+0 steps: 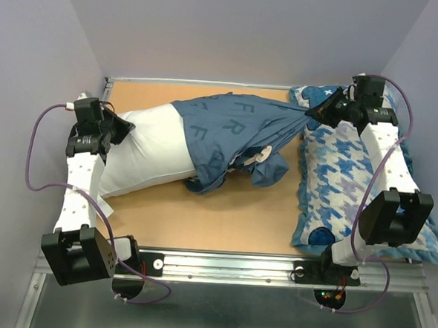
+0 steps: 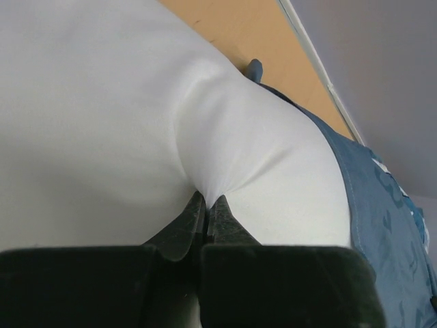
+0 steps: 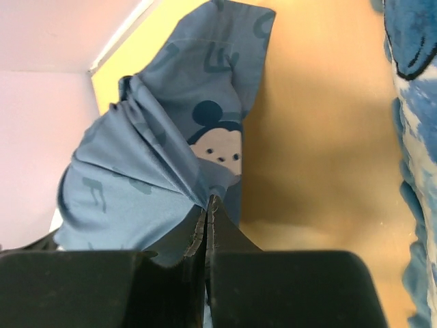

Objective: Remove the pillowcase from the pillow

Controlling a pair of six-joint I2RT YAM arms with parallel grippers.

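Note:
The white pillow lies across the left half of the table, its right end still inside the slate-blue pillowcase. My left gripper is shut on the pillow's bare left end; in the left wrist view the white cloth puckers into my left gripper's closed tips. My right gripper is shut on the pillowcase's far right end, stretching it to the right. In the right wrist view the blue cloth, with a cartoon face, bunches into my right gripper's closed tips.
A blue-and-white houndstooth pillow lies along the right side, under my right arm. The tan tabletop is walled by grey panels at the back and sides. A metal rail runs along the near edge.

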